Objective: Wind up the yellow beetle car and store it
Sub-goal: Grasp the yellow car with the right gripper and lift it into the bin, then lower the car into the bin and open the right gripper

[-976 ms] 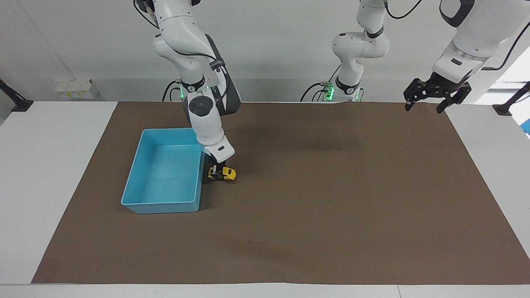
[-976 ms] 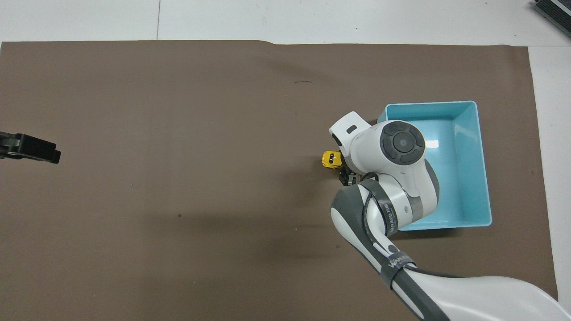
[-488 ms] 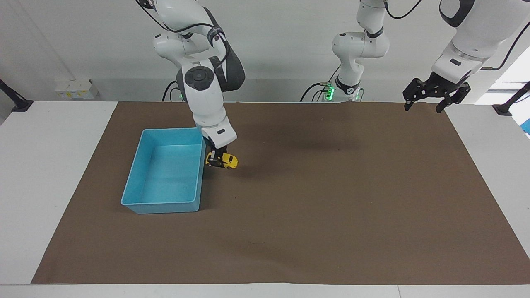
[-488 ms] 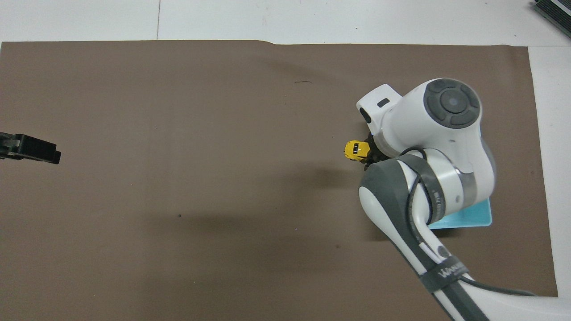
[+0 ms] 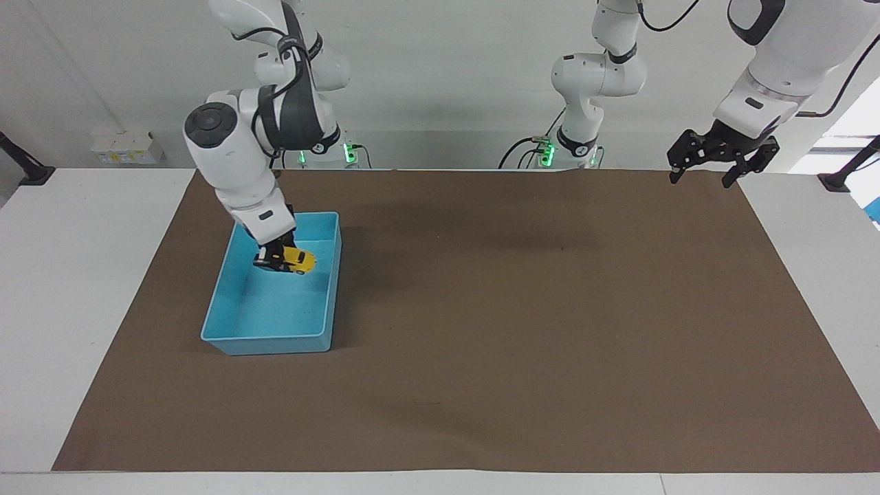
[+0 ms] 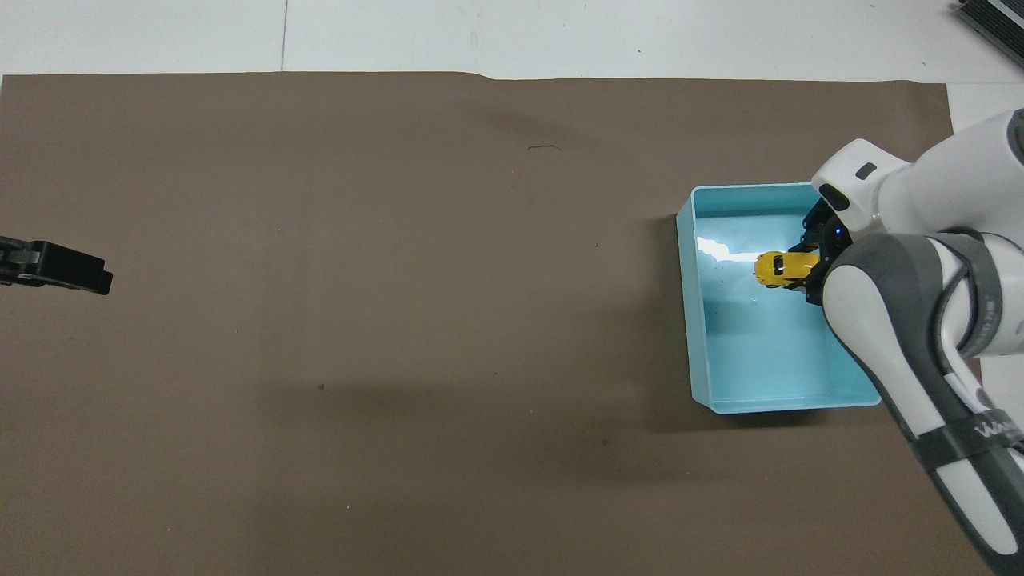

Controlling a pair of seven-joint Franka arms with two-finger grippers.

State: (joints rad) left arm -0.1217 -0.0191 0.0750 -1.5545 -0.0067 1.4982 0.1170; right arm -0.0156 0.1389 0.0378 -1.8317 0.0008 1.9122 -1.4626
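Observation:
The yellow beetle car, tiny and bright yellow, hangs tilted in the air over the inside of the blue bin. My right gripper is shut on the car's rear end and holds it above the bin's floor. The right arm leans over the bin from the robots' end. My left gripper hangs open above the brown mat at the left arm's end of the table, holding nothing; that arm waits.
A brown mat covers most of the white table. The blue bin stands on the mat toward the right arm's end. Nothing else lies on the mat.
The right gripper lifted the car off the mat beside the bin and swung it sideways over the bin's wall; it now hangs above the bin's inside. The left arm barely moved.

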